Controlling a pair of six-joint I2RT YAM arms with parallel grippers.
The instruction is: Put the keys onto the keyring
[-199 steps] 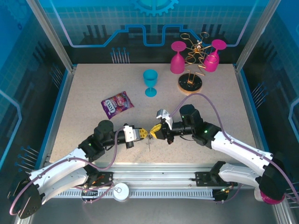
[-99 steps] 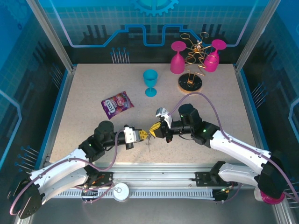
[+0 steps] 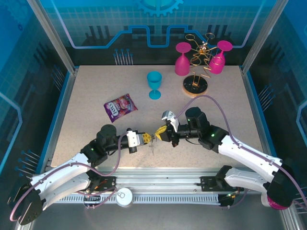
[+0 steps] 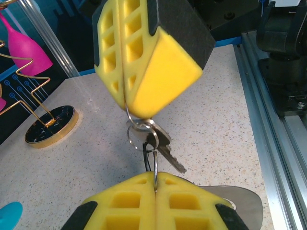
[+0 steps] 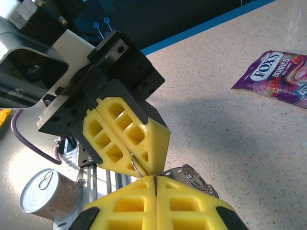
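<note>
key (image 4: pixel 168 154): dangles from the keyring (image 4: pixel 140 130) rings above the near-centre surface (image 4: pixel 216 115), blade slanting down | ring chain runs left-right between both pincers | left pincer (image 4: pixel 154 178): pressed together on one loop | right pincer (image 4: pixel 128 108): pressed together on another loop, equally near
</note>
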